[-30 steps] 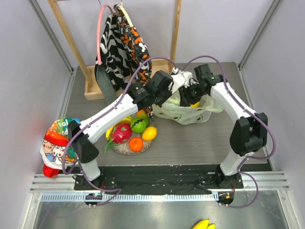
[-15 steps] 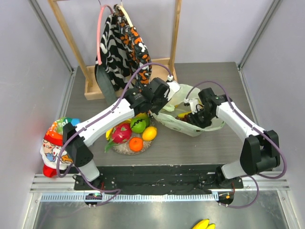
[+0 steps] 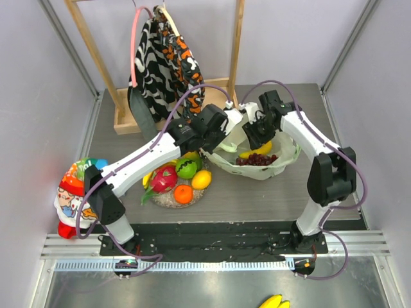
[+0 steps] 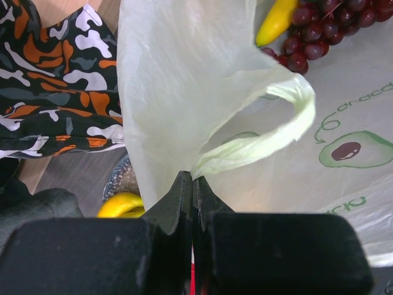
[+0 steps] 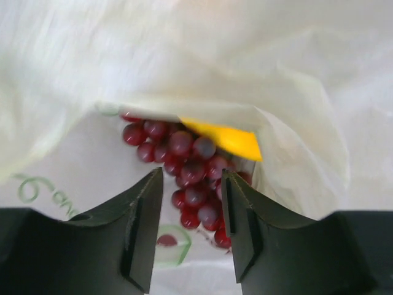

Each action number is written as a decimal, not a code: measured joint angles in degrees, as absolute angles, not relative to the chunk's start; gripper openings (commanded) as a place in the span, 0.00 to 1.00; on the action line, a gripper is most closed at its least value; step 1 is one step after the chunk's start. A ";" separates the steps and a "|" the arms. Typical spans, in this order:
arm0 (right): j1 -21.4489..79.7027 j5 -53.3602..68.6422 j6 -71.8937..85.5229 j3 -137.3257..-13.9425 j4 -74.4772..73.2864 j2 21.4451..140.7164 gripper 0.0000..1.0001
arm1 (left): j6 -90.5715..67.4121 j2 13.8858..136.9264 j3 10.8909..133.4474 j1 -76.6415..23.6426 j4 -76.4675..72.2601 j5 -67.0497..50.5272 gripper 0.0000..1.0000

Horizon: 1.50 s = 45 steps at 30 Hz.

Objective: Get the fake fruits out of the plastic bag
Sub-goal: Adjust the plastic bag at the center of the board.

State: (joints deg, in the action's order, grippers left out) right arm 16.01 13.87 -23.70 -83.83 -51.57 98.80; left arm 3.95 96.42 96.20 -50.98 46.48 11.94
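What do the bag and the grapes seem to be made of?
The bag: thin plastic film, pale green, translucent; it crinkles and its handle twists like ribbon. The grapes: likely plastic, dark red, glossy; each bead shows a highlight.

Bag mouth: the plastic bag (image 3: 287, 149) is gaping upward, leaving a way down to the grapes (image 5: 191, 165) and the banana (image 5: 226, 139).
Left rim: the left gripper (image 4: 189, 183) is pinching the bag's film and blocking that side.
Over the mouth: the right gripper (image 5: 191, 178) is hanging with jaws apart, taking up the far part of the opening.
Inside: a flap of film is overlapping the banana and the top grapes.
Left of bag: the fruit pile (image 3: 182, 183) is lying near, with the left arm (image 3: 148, 156) crossing above it.
Far left: the rack (image 3: 125, 123) and cloth (image 3: 164, 58) are closing that corner.
Near and right: the table (image 3: 257, 200) is showing bare.
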 measured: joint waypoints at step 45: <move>21.61 20.45 -14.57 -119.57 -61.58 128.62 0.78 | 6.63 97.49 100.97 -50.98 46.61 4.58 0.00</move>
State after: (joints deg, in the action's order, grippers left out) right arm 21.61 20.45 -14.57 -119.57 -61.58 128.62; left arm 6.63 97.49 100.97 -50.98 46.61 4.58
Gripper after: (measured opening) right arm 0.832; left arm 0.012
